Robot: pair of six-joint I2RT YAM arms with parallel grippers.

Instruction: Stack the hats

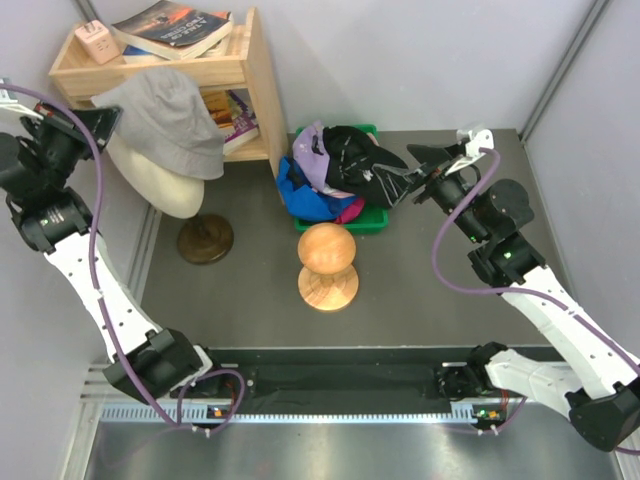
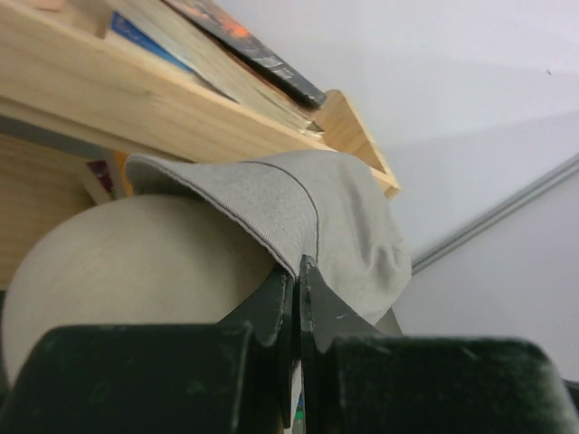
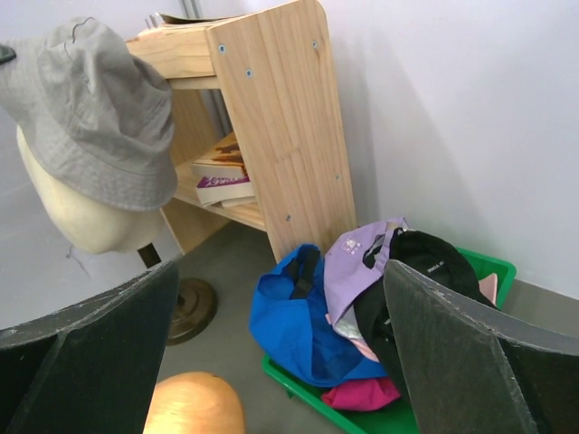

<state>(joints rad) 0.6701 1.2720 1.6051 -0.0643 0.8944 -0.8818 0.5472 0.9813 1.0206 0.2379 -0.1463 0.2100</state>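
Note:
The hats lie heaped in a green bin (image 1: 377,221): a black cap (image 1: 362,160) on top, a lavender one (image 1: 314,150), a bright blue one (image 1: 303,197) and a magenta one (image 1: 351,211). From the right wrist I see the blue cap (image 3: 303,330), lavender cap (image 3: 357,262), black cap (image 3: 425,262) and magenta cap (image 3: 366,395). My right gripper (image 1: 412,170) hovers wide open just right of the pile, holding nothing. A grey bucket hat (image 1: 170,115) sits on a cream mannequin head (image 1: 150,185). My left gripper (image 2: 298,263) is shut on its brim (image 2: 262,226).
A round wooden hat form (image 1: 327,262) stands in front of the bin. The mannequin's dark round base (image 1: 205,239) is to its left. A wooden shelf (image 1: 255,75) with books stands at the back left, close to the bin and the mannequin.

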